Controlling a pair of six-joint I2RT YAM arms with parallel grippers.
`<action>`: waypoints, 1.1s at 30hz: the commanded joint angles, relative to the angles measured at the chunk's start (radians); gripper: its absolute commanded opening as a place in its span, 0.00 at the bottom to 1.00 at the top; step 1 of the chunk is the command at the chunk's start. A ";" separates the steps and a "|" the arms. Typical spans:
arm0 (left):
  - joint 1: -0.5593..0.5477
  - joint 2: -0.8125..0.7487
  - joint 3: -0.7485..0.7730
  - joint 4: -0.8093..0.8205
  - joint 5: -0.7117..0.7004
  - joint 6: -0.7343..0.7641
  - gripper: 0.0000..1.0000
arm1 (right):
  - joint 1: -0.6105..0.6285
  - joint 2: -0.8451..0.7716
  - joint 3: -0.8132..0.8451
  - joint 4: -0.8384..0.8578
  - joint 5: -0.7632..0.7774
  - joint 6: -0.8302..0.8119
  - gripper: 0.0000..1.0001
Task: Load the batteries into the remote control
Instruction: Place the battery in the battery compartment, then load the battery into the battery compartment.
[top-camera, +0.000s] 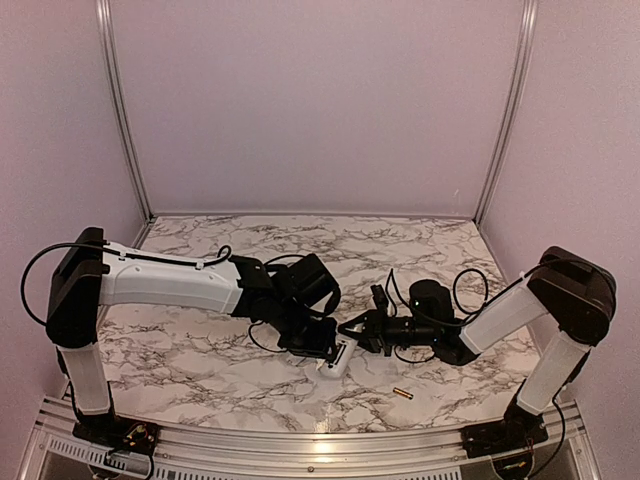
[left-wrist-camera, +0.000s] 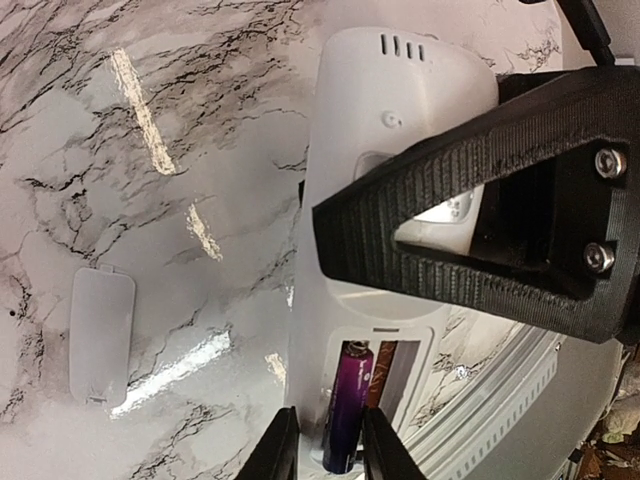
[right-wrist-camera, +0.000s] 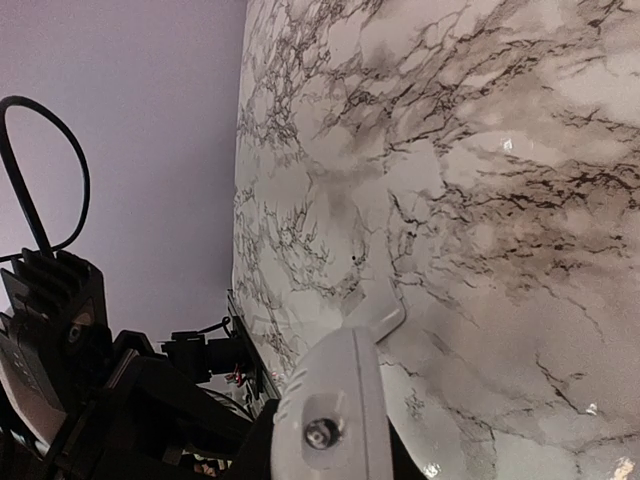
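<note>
The white remote control (top-camera: 335, 360) is held back side up above the table's middle, its battery bay uncovered. In the left wrist view a dark purple battery (left-wrist-camera: 347, 400) sits in the bay's left slot. My left gripper (left-wrist-camera: 328, 420) is open and straddles it, with a slim gap on the left side. A brownish strip (left-wrist-camera: 381, 368) shows beside the battery; what it is I cannot tell. My right gripper (top-camera: 358, 335) is shut on the remote control (right-wrist-camera: 340, 400) from the right, one black finger (left-wrist-camera: 470, 230) crossing its body (left-wrist-camera: 400, 90). A gold battery (top-camera: 402, 393) lies loose on the table, nearer the front.
The detached white battery cover (left-wrist-camera: 100, 335) lies flat on the marble table, left of the remote in the left wrist view, and behind the remote's end in the right wrist view (right-wrist-camera: 378, 310). The metal front rail (top-camera: 320, 445) runs close in front of the gold battery.
</note>
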 joint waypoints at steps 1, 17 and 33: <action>0.016 -0.003 -0.016 -0.007 -0.056 0.009 0.24 | 0.020 -0.001 -0.001 0.069 -0.043 0.023 0.00; 0.022 -0.128 -0.112 0.137 -0.028 0.061 0.42 | 0.020 -0.007 -0.013 0.092 -0.052 0.022 0.00; 0.084 -0.422 -0.450 0.558 0.183 0.359 0.64 | 0.011 0.006 -0.019 0.227 -0.163 0.040 0.00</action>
